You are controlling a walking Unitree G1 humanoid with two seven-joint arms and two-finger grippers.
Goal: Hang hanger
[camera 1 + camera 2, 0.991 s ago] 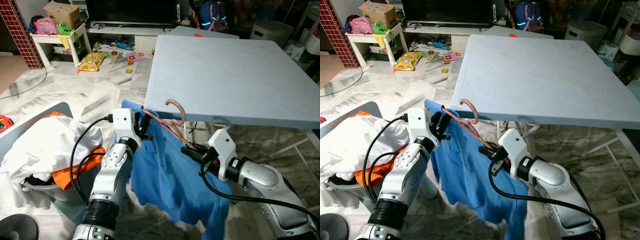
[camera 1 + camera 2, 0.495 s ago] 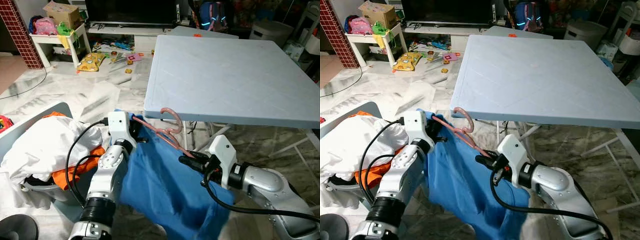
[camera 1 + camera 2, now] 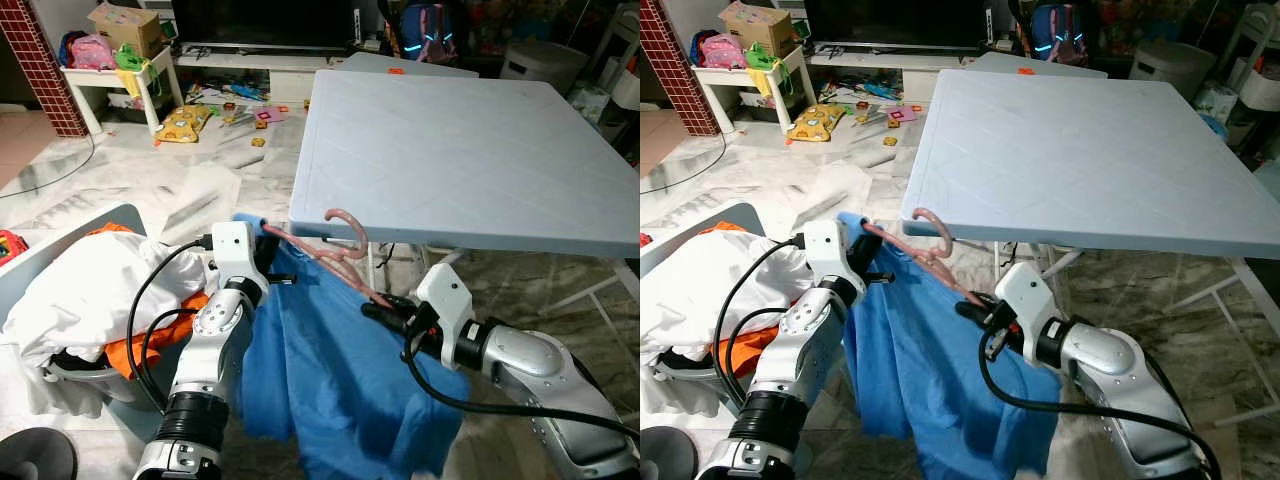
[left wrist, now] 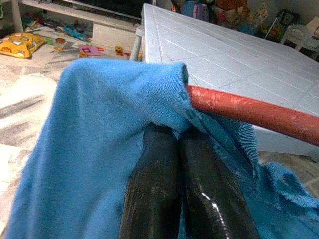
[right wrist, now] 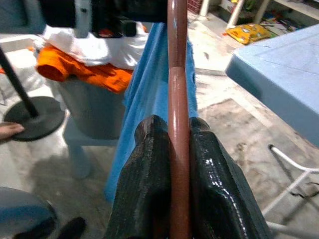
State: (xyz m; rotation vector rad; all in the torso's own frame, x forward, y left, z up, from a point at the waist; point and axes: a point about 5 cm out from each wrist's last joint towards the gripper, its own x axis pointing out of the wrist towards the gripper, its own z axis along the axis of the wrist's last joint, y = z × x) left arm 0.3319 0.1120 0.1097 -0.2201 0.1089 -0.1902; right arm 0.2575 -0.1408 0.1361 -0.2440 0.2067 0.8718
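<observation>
Left eye view | basket (image 3: 105, 385): white cloth (image 3: 90, 290), orange garment (image 3: 160, 335)

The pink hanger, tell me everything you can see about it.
The hanger is a thin, pinkish-red rod, plastic by its look, with a curved hook on top. It is tilted, its hook close to the near edge of the pale blue table. A blue garment is draped on it. The left hand is shut on cloth over one end; the right hand pinches the other arm.
</observation>
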